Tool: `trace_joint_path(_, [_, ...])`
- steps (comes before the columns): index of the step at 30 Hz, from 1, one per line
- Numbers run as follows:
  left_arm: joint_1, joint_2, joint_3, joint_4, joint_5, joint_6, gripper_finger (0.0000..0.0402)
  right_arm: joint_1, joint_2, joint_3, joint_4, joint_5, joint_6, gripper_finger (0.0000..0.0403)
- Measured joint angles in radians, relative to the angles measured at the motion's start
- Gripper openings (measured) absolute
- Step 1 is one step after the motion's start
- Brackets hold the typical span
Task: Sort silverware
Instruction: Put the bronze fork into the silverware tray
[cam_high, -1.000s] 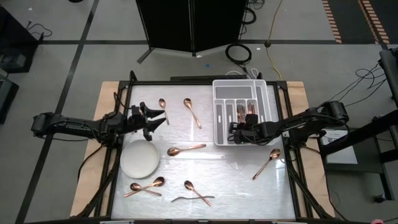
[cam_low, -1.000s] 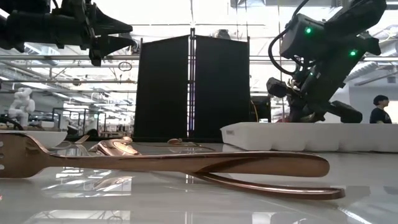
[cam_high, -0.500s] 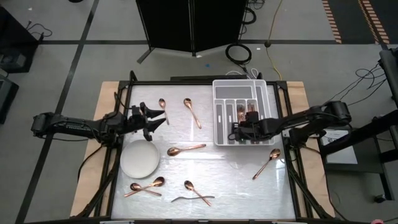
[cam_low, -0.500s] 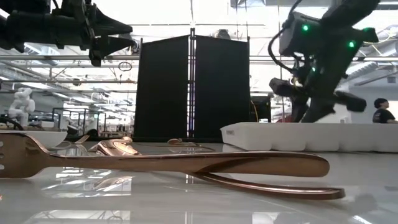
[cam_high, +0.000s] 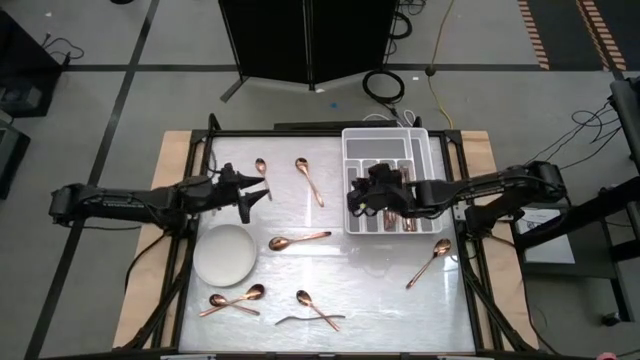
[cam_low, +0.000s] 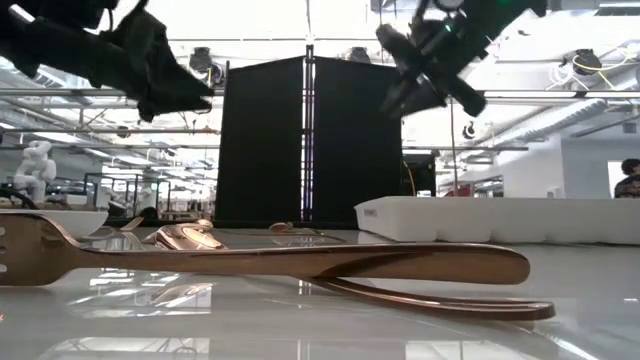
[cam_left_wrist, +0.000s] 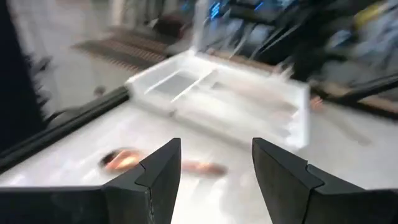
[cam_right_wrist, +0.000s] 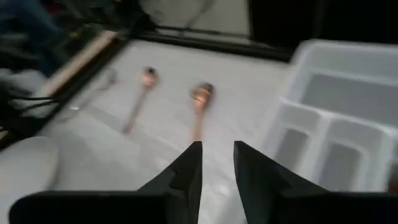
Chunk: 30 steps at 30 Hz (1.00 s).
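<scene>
The silverware (cam_high: 299, 240) scattered across the table (cam_high: 350, 270) looks thin, stiff and slippery, so I'd pinch mid-handle; left tool (cam_high: 252, 188) is spread empty, right tool (cam_high: 357, 197) slightly parted, holding nothing, over the tray (cam_high: 434, 160).

A tall black folding panel (cam_high: 308, 40) is standing behind the table on a grey floor (cam_high: 90, 35) crossed by dark lines, while ceiling lights are glaring across an open hall.
</scene>
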Motion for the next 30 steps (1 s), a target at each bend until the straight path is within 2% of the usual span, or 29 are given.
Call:
trace_joint_path(3, [0.021, 0.014, 0.02, -0.089, -0.045, -0.001, 0.0196, 0.02, 0.001, 0.0, 0.085, 0.001, -0.076, 0.008])
trace_joint_path(8, [0.028, 0.044, 0.022, -0.094, -0.032, 0.005, 0.0196, 0.065, 0.046, -0.001, 0.117, 0.002, -0.091, 0.008])
trace_joint_path(11, [0.028, 0.069, 0.022, -0.094, 0.084, 0.054, 0.0196, 0.098, 0.098, -0.003, 0.172, -0.021, -0.111, 0.008])
trace_joint_path(15, [0.021, 0.117, 0.022, -0.02, 0.304, 0.102, 0.0196, 0.136, 0.176, -0.003, 0.35, -0.15, -0.223, 0.008])
trace_joint_path(17, [0.007, 0.147, 0.022, 0.032, 0.346, 0.116, 0.0196, 0.153, 0.213, -0.003, 0.462, -0.211, -0.278, 0.008])
trace_joint_path(23, [-0.03, 0.217, 0.022, 0.098, 0.348, 0.183, 0.0196, 0.201, 0.317, -0.002, 0.775, -0.364, -0.427, 0.008])
trace_joint_path(26, [-0.041, 0.231, 0.022, 0.109, 0.348, 0.211, 0.0196, 0.216, 0.35, 0.028, 0.793, -0.402, -0.442, 0.008])
trace_joint_path(30, [-0.046, 0.235, 0.022, 0.109, 0.348, 0.215, 0.0196, 0.235, 0.389, 0.122, 0.729, -0.454, -0.467, 0.008])
